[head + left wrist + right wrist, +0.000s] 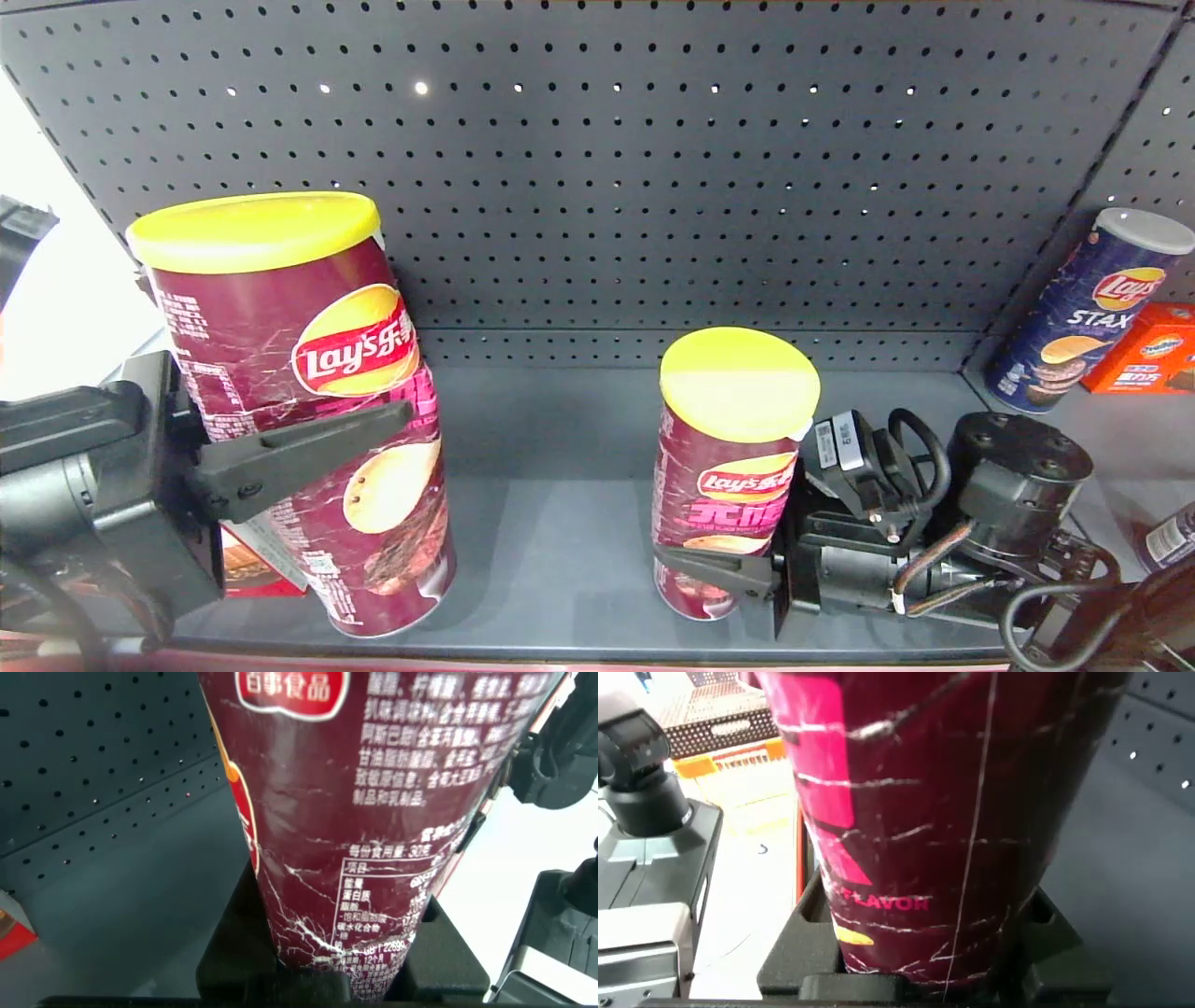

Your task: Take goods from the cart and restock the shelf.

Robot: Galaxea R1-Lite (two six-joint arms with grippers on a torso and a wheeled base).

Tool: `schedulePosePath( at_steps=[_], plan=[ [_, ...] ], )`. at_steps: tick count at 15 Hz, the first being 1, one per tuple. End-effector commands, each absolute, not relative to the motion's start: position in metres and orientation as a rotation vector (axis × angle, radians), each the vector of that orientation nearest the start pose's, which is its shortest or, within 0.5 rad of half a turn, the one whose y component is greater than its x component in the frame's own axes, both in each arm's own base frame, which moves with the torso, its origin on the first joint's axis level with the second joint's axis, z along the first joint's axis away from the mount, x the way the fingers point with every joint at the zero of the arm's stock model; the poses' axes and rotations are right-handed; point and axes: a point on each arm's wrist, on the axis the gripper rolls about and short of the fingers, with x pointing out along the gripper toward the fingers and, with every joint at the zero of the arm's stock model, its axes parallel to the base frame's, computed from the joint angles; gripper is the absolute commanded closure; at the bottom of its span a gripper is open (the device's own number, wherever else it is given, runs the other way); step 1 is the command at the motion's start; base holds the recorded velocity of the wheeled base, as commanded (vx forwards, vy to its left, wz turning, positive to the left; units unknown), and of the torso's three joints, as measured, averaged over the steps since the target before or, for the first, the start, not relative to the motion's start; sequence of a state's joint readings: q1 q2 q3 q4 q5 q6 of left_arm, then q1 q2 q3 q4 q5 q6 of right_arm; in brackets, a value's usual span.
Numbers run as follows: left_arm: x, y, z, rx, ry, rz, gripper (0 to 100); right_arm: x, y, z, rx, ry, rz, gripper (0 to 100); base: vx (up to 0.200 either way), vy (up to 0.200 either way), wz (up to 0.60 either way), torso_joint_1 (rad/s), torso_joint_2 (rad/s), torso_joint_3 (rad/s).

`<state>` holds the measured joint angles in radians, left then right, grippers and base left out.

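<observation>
We see L fingers (299, 446) clamped on tilted chip can (308, 373) at left of shelf (560, 523); R fingers (719, 567) grip 2nd can (728, 467), upright mid-shelf.

on the shelf (551, 523), before the pegboard back panel (607, 187), the right-hand can (728, 467) stands right of centre near the front edge, clasped by the right gripper (709, 551). the left-hand can (308, 411) leans at the front left, clasped by the left gripper (373, 411), with a small box (252, 560) just left of its base. well apart at the far right back, a third can (1074, 317) stands with a carton (1144, 350) just beside it on its right.
</observation>
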<state>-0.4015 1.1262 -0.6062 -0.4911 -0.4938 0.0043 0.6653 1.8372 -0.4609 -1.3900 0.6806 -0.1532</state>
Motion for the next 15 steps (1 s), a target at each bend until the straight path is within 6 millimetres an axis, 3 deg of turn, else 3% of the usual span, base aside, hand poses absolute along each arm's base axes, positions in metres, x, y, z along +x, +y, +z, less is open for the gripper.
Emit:
schedulePosePath(
  at_steps=[1,5,6,10,15],
  plan=[
    [0.143,-0.072,0.247,0.003,0.026,-0.896,100,0.217,0.189,0.125,-0.131,-0.084,1.345,100,0.0,0.0,0.0,0.0,0.0,0.0],
    [0.143,-0.072,0.246,0.001,0.03,-0.893,100,0.223,0.193,0.115,-0.132,-0.069,1.347,100,0.0,0.0,0.0,0.0,0.0,0.0],
    [0.144,-0.072,0.246,0.001,0.03,-0.891,100,0.224,0.194,0.114,-0.132,-0.069,1.347,0,0.0,0.0,0.0,0.0,0.0,0.0],
    [0.144,-0.071,0.246,0.001,0.032,-0.888,100,0.22,0.19,0.119,-0.132,-0.088,1.338,0,0.0,0.0,0.0,0.0,0.0,0.0],
    [0.144,-0.071,0.246,0.001,0.032,-0.89,100,0.201,0.172,0.158,-0.126,-0.218,1.282,0,0.0,0.0,0.0,0.0,0.0,0.0]
  ],
)
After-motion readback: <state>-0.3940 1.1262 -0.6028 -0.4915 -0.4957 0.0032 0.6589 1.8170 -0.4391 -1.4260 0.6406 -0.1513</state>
